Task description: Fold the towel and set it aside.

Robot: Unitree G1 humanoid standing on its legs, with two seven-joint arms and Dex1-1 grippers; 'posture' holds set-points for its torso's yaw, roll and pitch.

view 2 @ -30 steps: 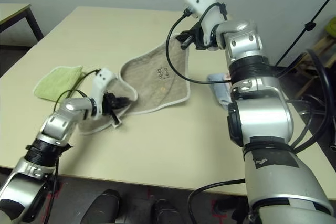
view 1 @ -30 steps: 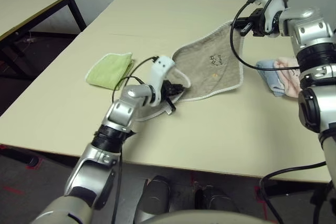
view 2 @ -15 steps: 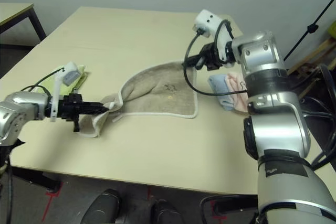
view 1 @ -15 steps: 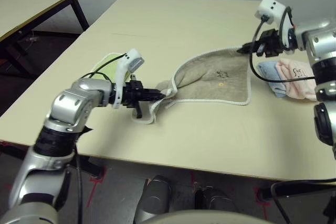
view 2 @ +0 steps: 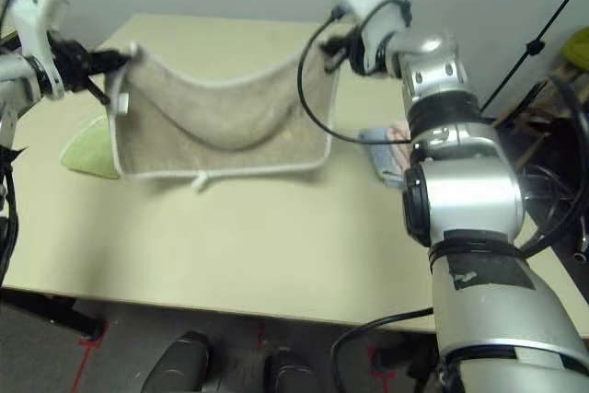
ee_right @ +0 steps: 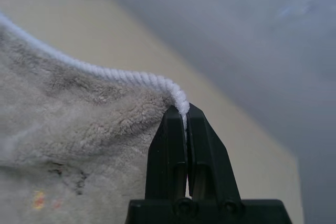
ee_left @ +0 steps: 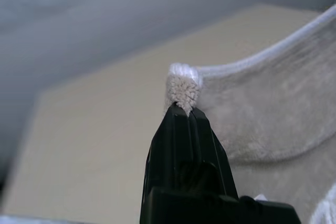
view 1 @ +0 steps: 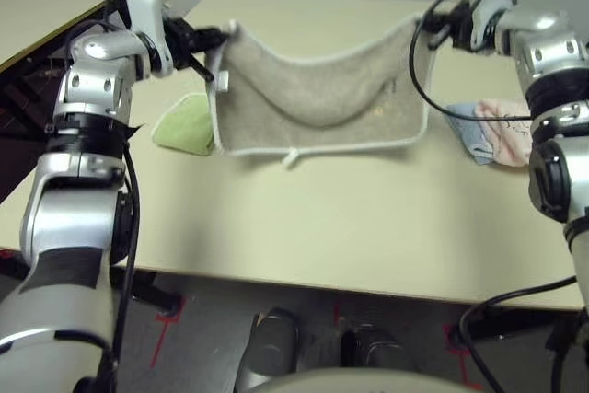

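The beige towel (view 1: 317, 98) with white edging hangs spread between my two grippers above the table, sagging in the middle, its lower edge close to the tabletop. My left gripper (view 1: 221, 36) is shut on the towel's upper left corner (ee_left: 182, 88). My right gripper (view 1: 431, 23) is shut on the upper right corner (ee_right: 176, 98). A small white tag (view 1: 291, 159) dangles from the bottom hem. A small embroidered mark (view 1: 377, 111) shows near the towel's right side.
A lime-green folded towel (view 1: 184, 126) lies on the table (view 1: 304, 218) just left of the hanging towel. Pale blue and pink folded cloths (view 1: 492, 131) lie at the right. A second table (view 1: 37, 16) stands at far left.
Both grippers have lifted the towel off the table and pulled its top corners apart, so it now hangs spread out. The left arm rose and swung back towards the left.
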